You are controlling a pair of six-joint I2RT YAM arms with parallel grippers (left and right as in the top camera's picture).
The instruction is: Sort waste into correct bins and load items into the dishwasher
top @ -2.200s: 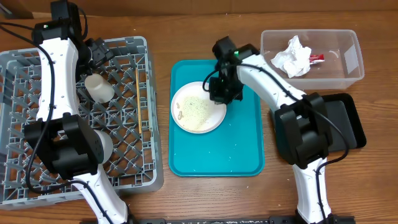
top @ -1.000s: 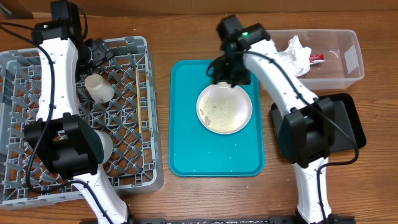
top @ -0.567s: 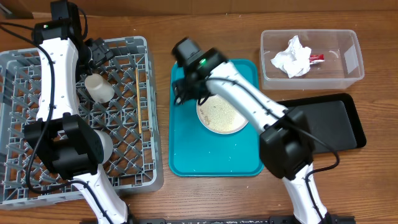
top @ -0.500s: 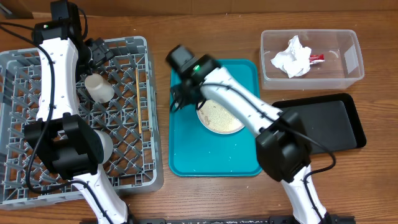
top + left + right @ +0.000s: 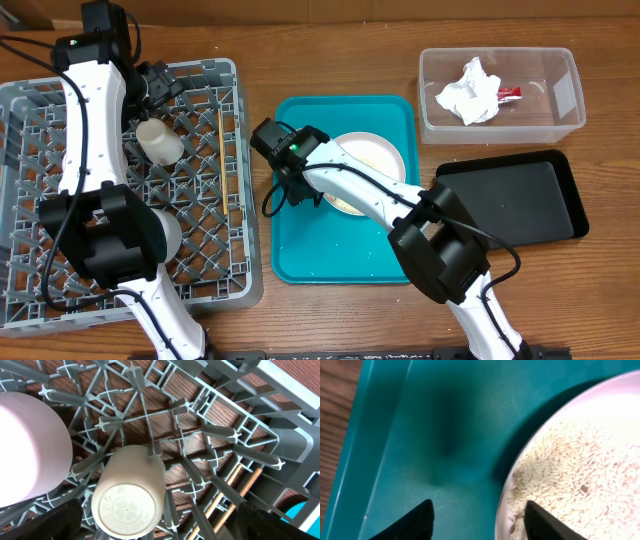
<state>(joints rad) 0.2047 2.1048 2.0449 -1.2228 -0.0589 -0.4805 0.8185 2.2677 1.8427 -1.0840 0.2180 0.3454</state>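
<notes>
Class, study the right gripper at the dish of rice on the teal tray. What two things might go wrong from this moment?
1. The right gripper is open, its fingers on either side of the rim of the dish. A grip that thin may slip, or shove the dish across the teal tray.
2. The rice crumbs lie loose, right up to that rim. Closing there, or tilting the dish while lifting, may scatter grains onto the tray.

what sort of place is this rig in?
Looks like a lab tabletop mock-up of dish clearing, not a real kitchen. A grey dish rack sits straight on a wooden table, beside it a teal tray with a plate of rice crumbs, and a clear tub holding a crumpled napkin.
</notes>
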